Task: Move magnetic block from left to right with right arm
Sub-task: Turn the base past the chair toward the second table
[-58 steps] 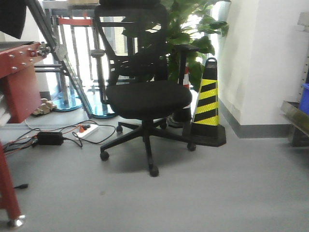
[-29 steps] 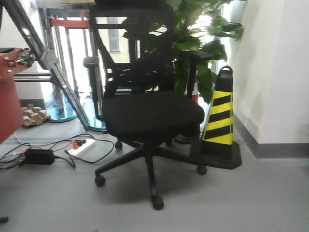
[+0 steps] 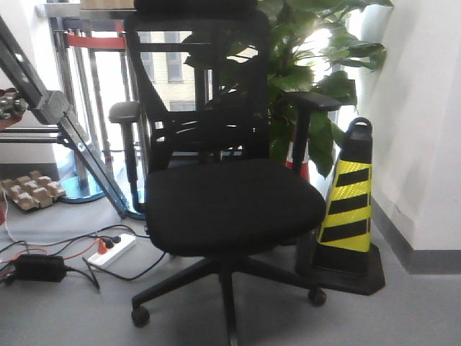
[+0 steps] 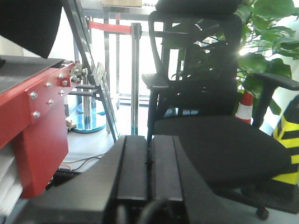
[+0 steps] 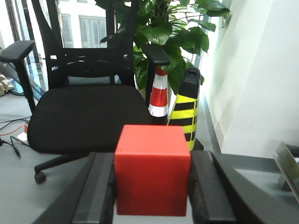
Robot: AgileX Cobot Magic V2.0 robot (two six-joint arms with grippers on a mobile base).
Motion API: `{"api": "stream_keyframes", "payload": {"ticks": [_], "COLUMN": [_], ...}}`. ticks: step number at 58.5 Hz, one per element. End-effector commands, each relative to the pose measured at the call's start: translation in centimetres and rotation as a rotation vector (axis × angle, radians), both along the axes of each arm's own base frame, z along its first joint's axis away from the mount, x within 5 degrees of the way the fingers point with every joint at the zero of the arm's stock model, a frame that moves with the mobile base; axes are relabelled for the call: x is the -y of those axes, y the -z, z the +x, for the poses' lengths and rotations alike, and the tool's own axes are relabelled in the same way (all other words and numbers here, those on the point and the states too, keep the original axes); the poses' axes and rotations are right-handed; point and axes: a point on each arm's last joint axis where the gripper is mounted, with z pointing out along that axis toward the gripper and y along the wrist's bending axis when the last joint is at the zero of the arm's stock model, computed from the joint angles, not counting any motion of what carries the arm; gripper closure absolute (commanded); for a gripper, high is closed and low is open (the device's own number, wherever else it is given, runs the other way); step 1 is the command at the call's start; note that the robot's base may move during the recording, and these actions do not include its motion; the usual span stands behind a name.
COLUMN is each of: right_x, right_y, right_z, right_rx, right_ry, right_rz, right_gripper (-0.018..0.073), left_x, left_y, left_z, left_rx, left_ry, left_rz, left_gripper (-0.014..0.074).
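**A:** What do the right fingers [image 5: 96, 191] have?

**B:** The block [image 5: 153, 170]. It is clamped between them, low in the middle of the right wrist view, with one black finger against each side face.

**A:** And the left fingers [image 4: 133, 168]?

**B:** They are pressed together, pad against pad, with only a thin seam between them and nothing in it. They fill the lower middle of the left wrist view.

**A:** What lies beyond?

**B:** A black chair [image 3: 230, 202], which takes up the centre of the front view. A plant [image 3: 317, 65] stands behind it at the upper right. A yellow-and-black cone [image 3: 351, 209] stands on the floor [image 3: 403, 310] just right of the seat, by the white wall [image 3: 425, 108].

**A:** Anything on the left?

**B:** The red desk [image 4: 37, 135], with bolts along its edge, is at the left of the left wrist view. In the front view a power strip [image 3: 112, 251] lies on the floor at the lower left.
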Motion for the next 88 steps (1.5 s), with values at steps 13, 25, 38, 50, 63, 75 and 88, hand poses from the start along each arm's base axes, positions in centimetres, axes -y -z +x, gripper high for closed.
{"api": "stream_keyframes", "payload": {"ticks": [13, 25, 38, 50, 63, 75, 88], "right_x": [0.08, 0.08, 0.08, 0.08, 0.08, 0.08, 0.08], "right_y": [-1.72, -1.72, -1.72, -1.72, -1.72, -1.72, -1.72], "right_z": [0.07, 0.07, 0.07, 0.07, 0.07, 0.07, 0.07], "right_rx": [0.109, 0.109, 0.109, 0.109, 0.109, 0.109, 0.109], "right_ry": [0.01, 0.01, 0.01, 0.01, 0.01, 0.01, 0.01], "right_rz": [-0.007, -0.007, -0.007, -0.007, -0.007, -0.007, -0.007], "right_gripper": [0.0172, 0.0172, 0.0172, 0.0172, 0.0172, 0.0172, 0.0172], "left_x": [0.01, 0.01, 0.01, 0.01, 0.01, 0.01, 0.01], "left_y": [-0.44, -0.44, -0.44, -0.44, -0.44, -0.44, -0.44], "left_z": [-0.08, -0.08, -0.08, -0.08, -0.08, -0.08, -0.08], "left_rx": [0.079, 0.079, 0.079, 0.079, 0.079, 0.079, 0.079], "left_ry": [0.005, 0.005, 0.005, 0.005, 0.005, 0.005, 0.005], "left_rz": [-0.012, -0.012, -0.012, -0.012, -0.012, -0.012, -0.012], "left_gripper": [0.0713, 0.0713, 0.0713, 0.0713, 0.0713, 0.0713, 0.0713]}}
